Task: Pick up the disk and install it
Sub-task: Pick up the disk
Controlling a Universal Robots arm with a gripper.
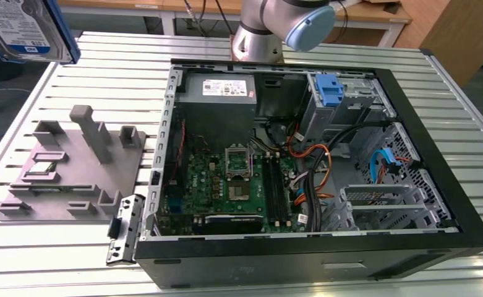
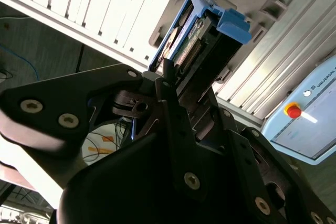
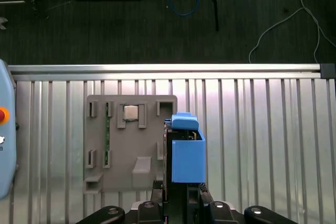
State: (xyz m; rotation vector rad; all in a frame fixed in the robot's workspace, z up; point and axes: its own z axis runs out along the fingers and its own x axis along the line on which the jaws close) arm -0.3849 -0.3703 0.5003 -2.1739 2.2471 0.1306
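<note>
**Desk:** Where is the disk (image 1: pixel 18 28)?

**Photographer:** In the exterior view's upper left corner. Its white and blue label faces the camera, a blue rail runs down its edge, and it is held in the air above the slatted metal table (image 1: pixel 51 266).

**Desk:** And the gripper (image 2: pixel 181 85)?

**Photographer:** Clamped on one end of the disk. In the second wrist view the black fingers (image 2: pixel 170 103) press against its two faces, and the blue rails jut out beyond them. In the first wrist view the drive shows edge-on, rising from the gripper. A grey slotted plate (image 3: pixel 131 145) lies on the table below, just beside its line.

**Desk:** Moving right across the exterior view?

**Photographer:** That grey plate lies flat on the table at left of centre, with a small silver bracket (image 1: pixel 123 229) at its lower right corner. Next comes the open computer case (image 1: pixel 307 253) — black-framed, on its side, taking up the centre and right. Inside, a grey power-supply box (image 1: pixel 221 90) sits at upper left, with the green motherboard (image 1: pixel 216 179) below it. An upright blue latch (image 1: pixel 329 91) stands at upper right, and orange and black cables (image 1: pixel 320 154) run below it. The robot arm's base (image 1: pixel 262 31) stands at top centre, behind the case.
</note>
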